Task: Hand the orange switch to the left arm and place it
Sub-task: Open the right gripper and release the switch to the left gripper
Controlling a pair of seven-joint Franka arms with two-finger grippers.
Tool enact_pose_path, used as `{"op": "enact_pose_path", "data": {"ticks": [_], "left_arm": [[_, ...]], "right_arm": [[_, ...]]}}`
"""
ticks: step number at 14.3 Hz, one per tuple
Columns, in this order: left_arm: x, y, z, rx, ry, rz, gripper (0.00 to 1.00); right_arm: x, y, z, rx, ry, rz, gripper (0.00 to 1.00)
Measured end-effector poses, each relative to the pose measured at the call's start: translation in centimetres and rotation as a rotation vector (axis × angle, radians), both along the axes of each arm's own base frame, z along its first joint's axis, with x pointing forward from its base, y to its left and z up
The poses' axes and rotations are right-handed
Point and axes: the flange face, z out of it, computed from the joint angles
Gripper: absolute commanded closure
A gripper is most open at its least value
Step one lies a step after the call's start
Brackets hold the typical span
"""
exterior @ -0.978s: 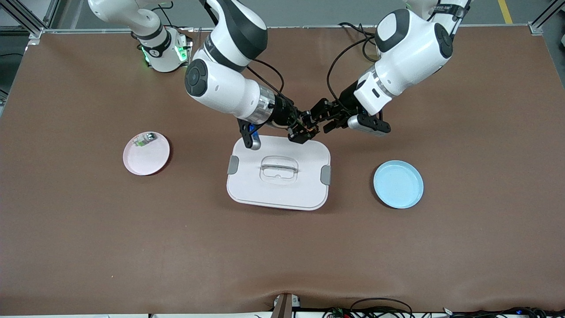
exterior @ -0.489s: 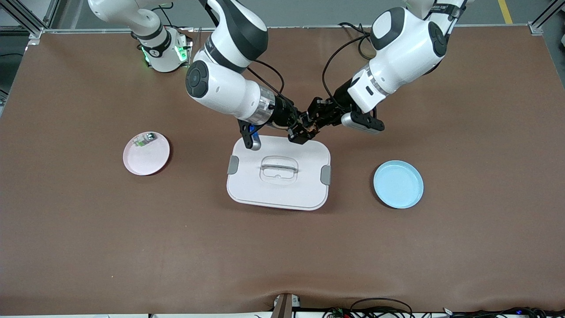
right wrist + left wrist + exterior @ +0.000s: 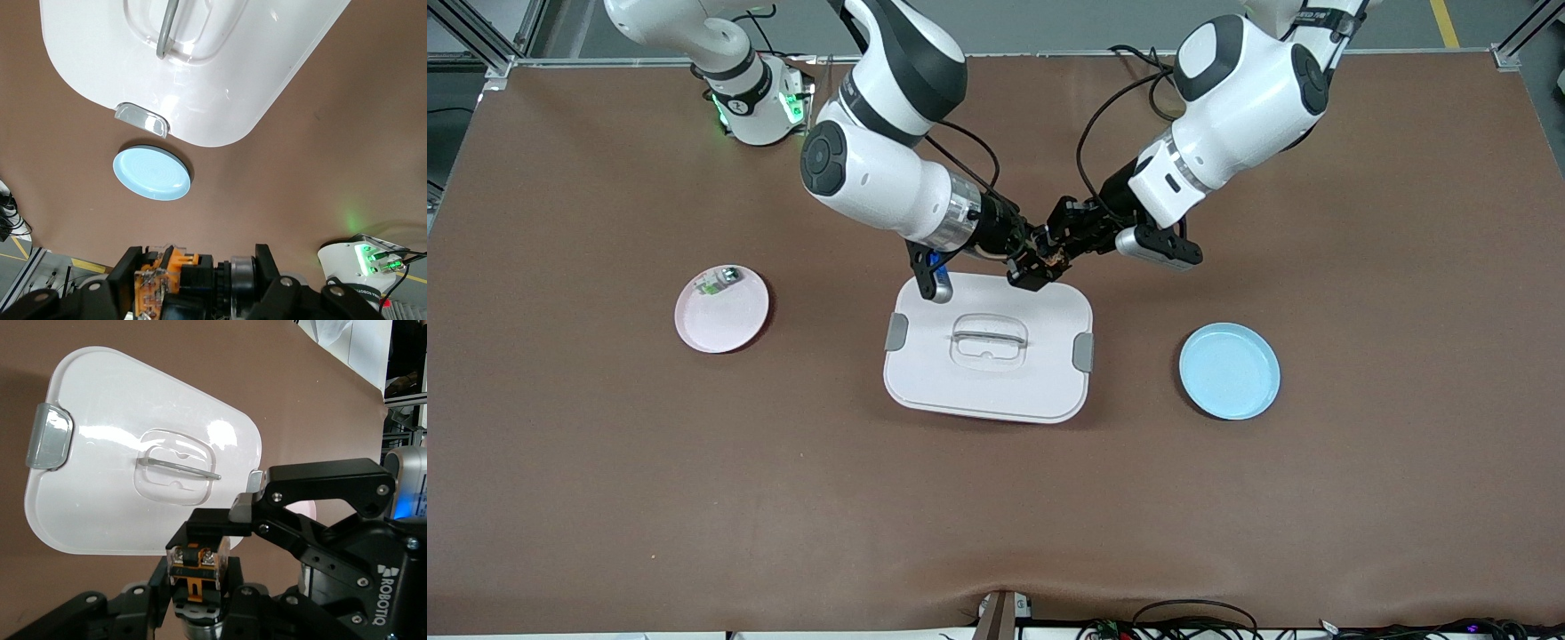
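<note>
Two grippers are meeting in mid-air over the edge of the box (image 3: 989,352) nearest the robots' bases, and we are reading this as the handover. Our right gripper (image 3: 1039,267) is pinching the orange switch (image 3: 1056,259), holding it raised so that it is passing above the box rather than touching it. Our left gripper (image 3: 1064,238) is now pressed in on the same switch (image 3: 195,568), whose orange part is showing between its fingers in the left wrist view. Both are gripping so the part is never unsupported. The blue plate (image 3: 1229,371) is lying toward the left arm's end of the table, probably the destination; the pink plate (image 3: 721,308) is carrying a small green-and-silver component (image 3: 717,282). Compared with a second ago, we are seeing the left gripper moved in from just beside the right one and its fingers closed from spread.
</note>
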Motion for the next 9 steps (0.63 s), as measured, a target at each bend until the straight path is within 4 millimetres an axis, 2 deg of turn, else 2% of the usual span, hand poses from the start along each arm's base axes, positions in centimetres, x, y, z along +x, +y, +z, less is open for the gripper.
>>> {"op": "enact_pose_path", "data": {"ticks": [1,2,9], "left_arm": [[0.0,0.0,0.0,0.0,-0.001,0.0,1.0],[0.1,0.2,0.1,0.0,-0.003,0.001,1.0],[1.8,3.1,-0.6,0.064,-0.017,-0.004,1.0]], "right_arm": [[0.0,0.0,0.0,0.001,-0.001,-0.001,0.07],[0.0,0.0,0.1,0.001,-0.001,0.0,0.0],[0.1,0.0,0.4,0.004,-0.005,0.0,0.0]]}}
